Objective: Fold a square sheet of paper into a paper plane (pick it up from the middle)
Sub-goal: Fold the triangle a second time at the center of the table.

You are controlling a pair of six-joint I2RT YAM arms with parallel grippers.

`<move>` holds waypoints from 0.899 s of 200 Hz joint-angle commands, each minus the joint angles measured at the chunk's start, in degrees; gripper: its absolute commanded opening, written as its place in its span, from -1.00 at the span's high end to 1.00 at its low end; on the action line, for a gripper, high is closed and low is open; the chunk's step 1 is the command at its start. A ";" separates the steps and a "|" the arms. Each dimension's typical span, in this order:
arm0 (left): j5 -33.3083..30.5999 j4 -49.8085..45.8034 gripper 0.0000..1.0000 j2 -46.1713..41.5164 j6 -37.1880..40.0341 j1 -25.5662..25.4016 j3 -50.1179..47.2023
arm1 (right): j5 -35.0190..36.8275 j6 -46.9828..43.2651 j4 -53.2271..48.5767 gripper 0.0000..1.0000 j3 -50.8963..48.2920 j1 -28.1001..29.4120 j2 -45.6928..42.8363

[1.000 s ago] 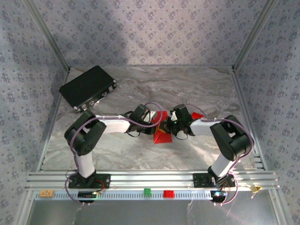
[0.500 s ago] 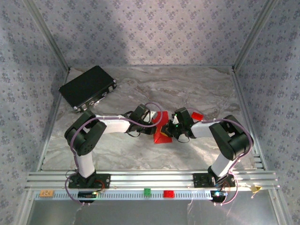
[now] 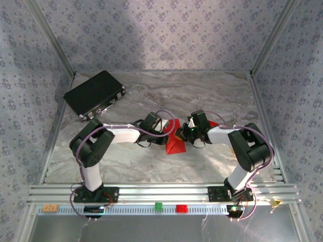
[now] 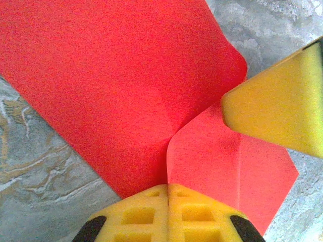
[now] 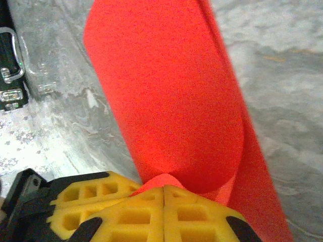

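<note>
A fold looks to be in hand: the square sheet of paper [image 3: 174, 145] sits near the middle of the table [image 3: 212, 96], a little toward its near edge, partly lifted and bent over itself rather than flat. The left gripper [image 4: 167, 187] has its jaws closed on the sheet, the red running into the seam between them; the right gripper [image 5: 164, 189] is shut too, but sliding over it, the paper rolling away in a loose curl — no sharp crease there yet. Next, I judge, the edges must be lined up and the bend pressed flat on the table — gently, or thin paper skews.
</note>
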 commanded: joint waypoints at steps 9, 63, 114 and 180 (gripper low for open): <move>-0.22 -3.15 1.00 1.88 0.32 0.12 -0.12 | 1.74 0.18 -0.71 0.86 -2.99 -0.87 1.85; -0.26 -3.56 1.00 1.97 0.43 0.07 0.13 | 0.52 -0.46 -3.40 0.85 -0.01 -1.94 -0.96; -0.27 -3.50 1.00 1.86 0.46 0.06 0.15 | -0.67 -2.55 -5.44 0.85 2.59 -3.83 -0.61; -0.17 -3.41 1.00 2.05 0.38 0.09 0.14 | 3.05 -2.13 -6.14 0.86 -1.08 -4.55 2.35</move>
